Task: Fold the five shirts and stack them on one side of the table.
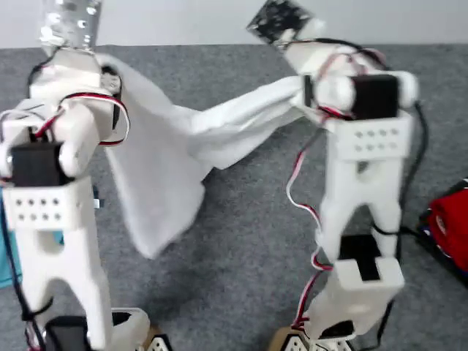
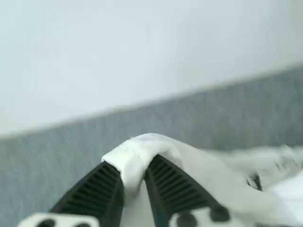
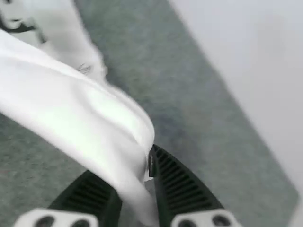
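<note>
High view: white shirt hung off the table, stretched across between both arms, bulk sagging toward the left one. Left gripper and right gripper each pinched a shirt edge, jaws narrow.

Above table, toward its far edge: shirt strung left to right, one end clamped in left gripper, other end in right gripper, slack middle hanging beside left arm. At right table edge: second garment. At left edge: cloth.

Grey carpeted table (white wall behind)
</note>
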Controlling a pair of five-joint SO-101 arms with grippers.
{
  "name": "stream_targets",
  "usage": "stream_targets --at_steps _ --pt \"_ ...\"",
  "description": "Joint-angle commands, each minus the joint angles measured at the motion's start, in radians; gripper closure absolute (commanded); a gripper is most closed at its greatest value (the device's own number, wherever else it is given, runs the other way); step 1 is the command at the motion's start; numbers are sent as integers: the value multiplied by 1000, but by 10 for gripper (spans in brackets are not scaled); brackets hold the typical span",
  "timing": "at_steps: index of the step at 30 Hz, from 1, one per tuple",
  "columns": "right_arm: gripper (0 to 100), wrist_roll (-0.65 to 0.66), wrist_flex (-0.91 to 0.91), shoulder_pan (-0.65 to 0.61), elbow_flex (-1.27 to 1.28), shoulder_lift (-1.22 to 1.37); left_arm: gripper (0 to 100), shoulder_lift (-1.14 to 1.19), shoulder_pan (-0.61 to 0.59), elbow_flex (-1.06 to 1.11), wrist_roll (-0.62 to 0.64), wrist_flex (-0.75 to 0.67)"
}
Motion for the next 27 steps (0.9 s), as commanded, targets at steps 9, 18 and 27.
stream_targets --at_steps 9,18,27 --pt "987 57 -22 199 -49 -361 996 -226 21 -47 -261 -201" --pt "987 117 -35 271 -49 -544 996 -307 23 -42 -255 -78" --pt "987 193 -90 403 -49 -696 996 -394 41 -42 -261 137"
